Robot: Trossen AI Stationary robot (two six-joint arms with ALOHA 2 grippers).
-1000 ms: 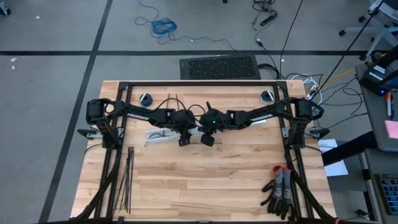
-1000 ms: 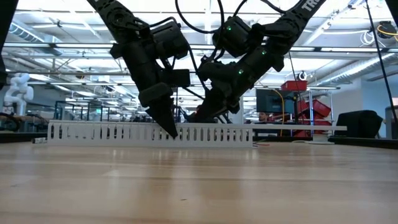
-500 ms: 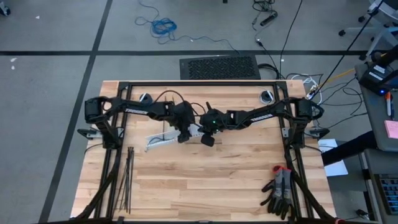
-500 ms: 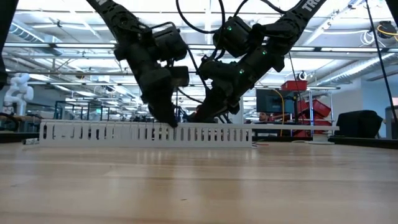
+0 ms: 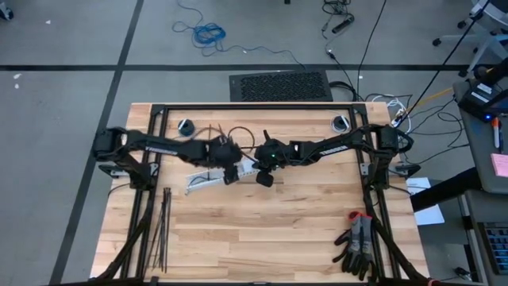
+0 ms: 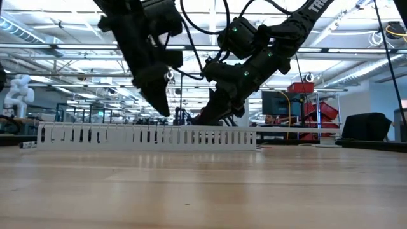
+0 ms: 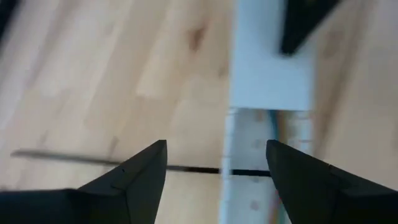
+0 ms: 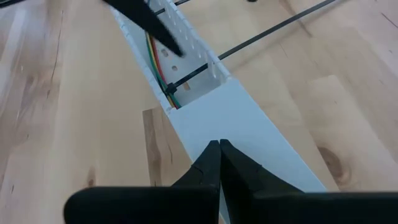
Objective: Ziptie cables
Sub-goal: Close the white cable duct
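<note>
my left pincer (image 7: 214,163) hangs spread wide just above the white slotted channel (image 8: 186,59), nothing between its fingers (image 7: 140,171). right under it a ziptie (image 7: 74,159) crosses the channel and runs out onto the counter (image 5: 262,230) on one side. my right pincer (image 8: 219,147) is pressed together, tips down on the channel's flat white cover (image 8: 233,127), near the left one. just ahead of the right pincer the cables (image 8: 160,68), coloured wires, lie inside the open part of the channel, with the ziptie looped over them at the cover's edge. spare zipties (image 5: 161,234) lie in a bunch on the counter, well apart from both pincers, on the left arm's side. dark gloves (image 5: 357,242) sit on the counter beyond the right arm.
</note>
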